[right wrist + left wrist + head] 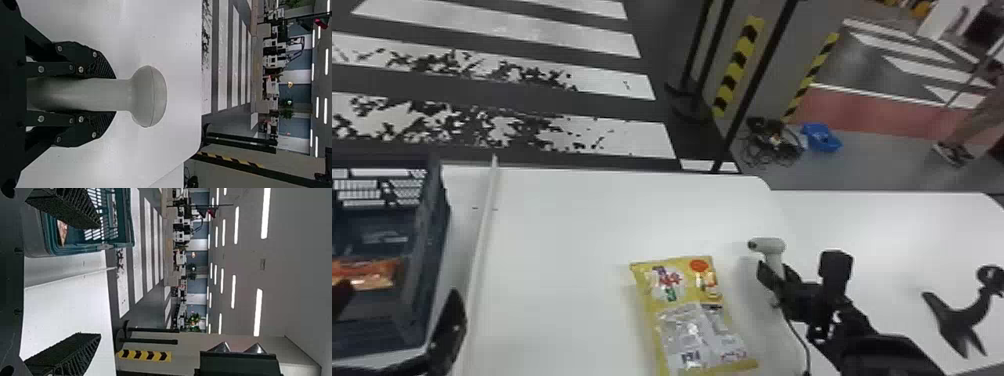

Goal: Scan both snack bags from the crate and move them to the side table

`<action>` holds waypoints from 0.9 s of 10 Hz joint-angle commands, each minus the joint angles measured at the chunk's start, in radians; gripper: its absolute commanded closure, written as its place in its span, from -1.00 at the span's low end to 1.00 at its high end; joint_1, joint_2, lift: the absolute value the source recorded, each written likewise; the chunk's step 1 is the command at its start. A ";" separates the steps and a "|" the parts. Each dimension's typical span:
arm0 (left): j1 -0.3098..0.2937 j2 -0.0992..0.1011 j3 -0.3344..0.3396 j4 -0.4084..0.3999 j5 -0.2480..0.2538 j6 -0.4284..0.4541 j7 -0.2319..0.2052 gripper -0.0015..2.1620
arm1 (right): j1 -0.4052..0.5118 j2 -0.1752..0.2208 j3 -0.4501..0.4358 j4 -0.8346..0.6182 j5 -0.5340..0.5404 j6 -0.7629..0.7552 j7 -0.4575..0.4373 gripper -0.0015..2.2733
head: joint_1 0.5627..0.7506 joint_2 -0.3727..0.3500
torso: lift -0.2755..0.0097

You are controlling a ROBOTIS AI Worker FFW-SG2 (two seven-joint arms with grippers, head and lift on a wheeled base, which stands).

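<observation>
Gripping scanner (149,96) by handle, head presumably clear for reading: right gripper (115,95). Yellow snack bag (689,312): flat on table (572,235), likely for scanning. Orange snack bag (376,275): in crate (427,240). Left gripper (98,282): spread, empty.

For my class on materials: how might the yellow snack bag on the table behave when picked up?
The yellow snack bag would probably flex, as its wrapper looks like thin film. Its glinting surface may prove slippery. Lying flat on the table, it seems unlikely to roll.
</observation>
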State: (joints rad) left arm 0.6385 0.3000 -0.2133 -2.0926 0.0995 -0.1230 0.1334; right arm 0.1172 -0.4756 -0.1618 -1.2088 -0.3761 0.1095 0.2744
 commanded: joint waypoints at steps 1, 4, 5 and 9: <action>0.010 0.002 0.000 -0.009 -0.006 0.000 0.000 -1.00 | 0.015 0.002 0.004 0.005 0.008 -0.003 0.000 0.97 | 0.41 -0.94 | 0.26; 0.017 0.001 -0.008 -0.020 -0.017 -0.003 0.000 -1.00 | 0.035 0.002 0.002 0.006 0.003 -0.052 -0.006 -0.51 | 0.41 -0.94 | 0.26; 0.017 -0.001 -0.009 -0.021 -0.020 0.000 0.000 -1.00 | 0.036 0.002 0.001 0.006 0.003 -0.064 -0.011 -1.00 | 0.41 -0.94 | 0.26; 0.015 -0.012 -0.020 -0.023 -0.037 0.003 0.003 -1.00 | 0.153 0.005 -0.087 -0.181 -0.026 -0.055 -0.052 -1.00 | 0.41 -0.94 | 0.26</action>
State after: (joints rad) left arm 0.6546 0.2892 -0.2333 -2.1154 0.0642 -0.1206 0.1367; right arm 0.2261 -0.4745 -0.2254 -1.3218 -0.3904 0.0459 0.2255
